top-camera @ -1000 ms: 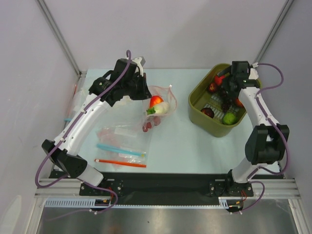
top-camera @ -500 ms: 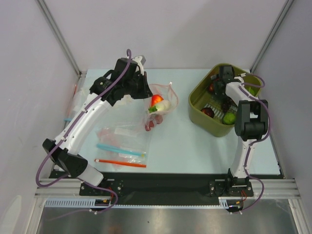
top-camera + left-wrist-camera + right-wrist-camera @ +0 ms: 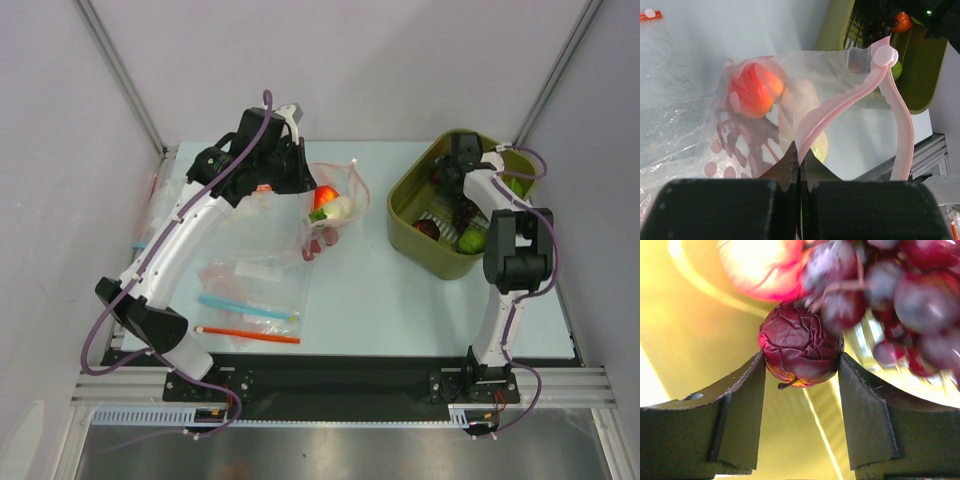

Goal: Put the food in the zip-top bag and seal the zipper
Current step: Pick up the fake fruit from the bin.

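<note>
The zipper (image 3: 840, 102) of the bag (image 3: 755, 135) is pinched between the pressed-together fingers of the left gripper (image 3: 799, 159), and the mouth is held agape. The bag is seen over the far middle of the worktop (image 3: 380, 300), near the bin (image 3: 415, 235). A tomato (image 3: 754, 90) and a radish (image 3: 341, 207) are contained in it. Inside the bin, a dark fruit (image 3: 799, 345) is clasped on both sides by the right gripper (image 3: 801, 360), just beside grapes (image 3: 900, 295).

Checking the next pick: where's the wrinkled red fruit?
In the right wrist view, the wrinkled fruit sits between the right gripper's fingers, in the green bin, beside the grapes.
</note>
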Motion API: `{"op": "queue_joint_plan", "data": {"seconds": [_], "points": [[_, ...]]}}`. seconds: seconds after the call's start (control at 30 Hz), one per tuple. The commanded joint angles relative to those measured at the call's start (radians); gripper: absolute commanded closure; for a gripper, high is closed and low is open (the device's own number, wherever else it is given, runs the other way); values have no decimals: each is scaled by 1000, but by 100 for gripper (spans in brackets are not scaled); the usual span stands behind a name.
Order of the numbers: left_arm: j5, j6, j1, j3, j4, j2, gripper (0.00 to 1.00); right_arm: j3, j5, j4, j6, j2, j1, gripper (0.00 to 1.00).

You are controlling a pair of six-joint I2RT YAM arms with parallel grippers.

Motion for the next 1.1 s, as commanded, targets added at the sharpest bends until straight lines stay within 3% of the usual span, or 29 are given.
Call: {"op": "queue_joint_plan", "data": {"seconds": [0.0, 0.23, 0.37, 0.6, 0.77, 1.07], "points": [[35, 17, 6, 47, 17, -1, 100, -60, 33, 48, -100, -211, 5, 54], [12, 2, 6, -9, 23, -30, 100, -183, -174, 40, -303, -467, 34, 66], [32, -10, 4, -46, 40, -55, 100, -224, -366, 39, -419, -588, 62, 78], [44, -18, -4, -75, 51, -79, 100, -252, -695, 49, -703, -815, 200, 76], [36, -23, -10, -97, 54, -114, 100, -240, -748, 50, -798, -900, 341, 77], [46, -43, -36, -81, 48, -134, 100, -212, -799, 40, -864, -909, 476, 80]]}}
